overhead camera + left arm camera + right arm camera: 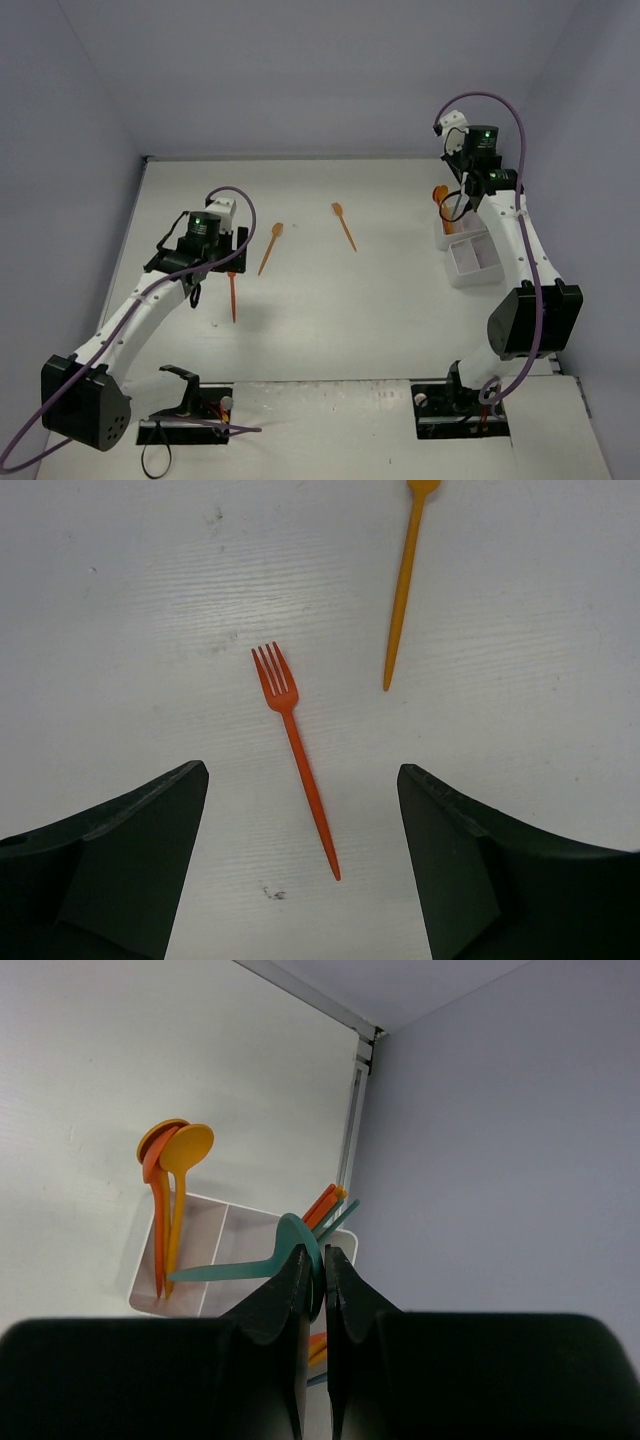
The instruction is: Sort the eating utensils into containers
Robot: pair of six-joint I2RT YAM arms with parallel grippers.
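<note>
Top view: on the white desk a red-orange fork lies lengthwise just beside the left arm. A loose orange spoon lies a little farther back, and a second orange spoon lies near the middle of the far half. The white organizer sits at the right edge, under the right arm, with a bunch of orange spoons sticking up out of its far end.

Left wrist view: the left pincer hangs above the desk with its jaws spread wide and nothing between them. The red-orange fork lies flat on the desk in the gap, tines pointing away, touching neither finger. The handle of the loose orange spoon runs up to the top right.

Right wrist view: the right pincer is squeezed closed on the bowl of a teal spoon, whose handle points left over the organizer's open compartments. The orange spoons lean in the left compartment, and more orange and teal handles stand in the far one.
</note>
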